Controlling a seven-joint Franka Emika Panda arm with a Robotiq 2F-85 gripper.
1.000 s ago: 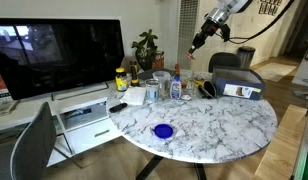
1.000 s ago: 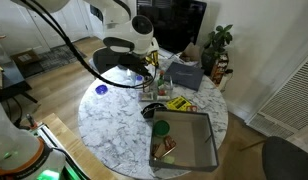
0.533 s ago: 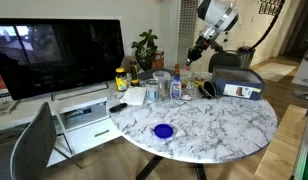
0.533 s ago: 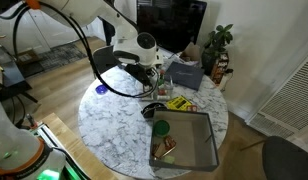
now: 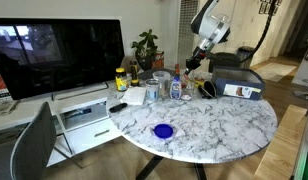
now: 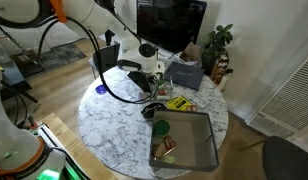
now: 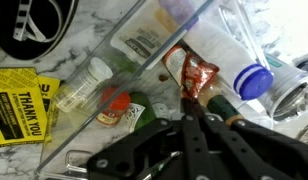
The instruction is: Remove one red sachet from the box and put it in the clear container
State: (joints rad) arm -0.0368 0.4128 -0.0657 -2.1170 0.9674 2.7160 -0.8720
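Note:
My gripper [image 7: 189, 104] is shut on a red sachet [image 7: 195, 74] and holds it just over the clear container [image 7: 134, 30], which has bottles and jars in it. In both exterior views the gripper [image 5: 191, 64] [image 6: 152, 80] hangs low over that container [image 5: 166, 89] [image 6: 160, 88] near the middle back of the table. The box [image 5: 237, 84] has a dark grey top and a white-and-blue front. From above, the box [image 6: 197, 140] is open, with more red sachets [image 6: 164, 150] in one corner.
A blue-capped bottle [image 7: 252, 78] and a small jar [image 7: 86, 82] stand in the container under the sachet. A yellow packet [image 7: 18, 100] and a black item [image 7: 34, 20] lie beside it. A blue lid [image 5: 163, 130], a green lid [image 6: 161, 127], a monitor [image 5: 59, 55] and a plant [image 5: 146, 48] are around.
The arm has come down and toward the clear container with the red sachet still held; the gripper now hangs just above the bottles.

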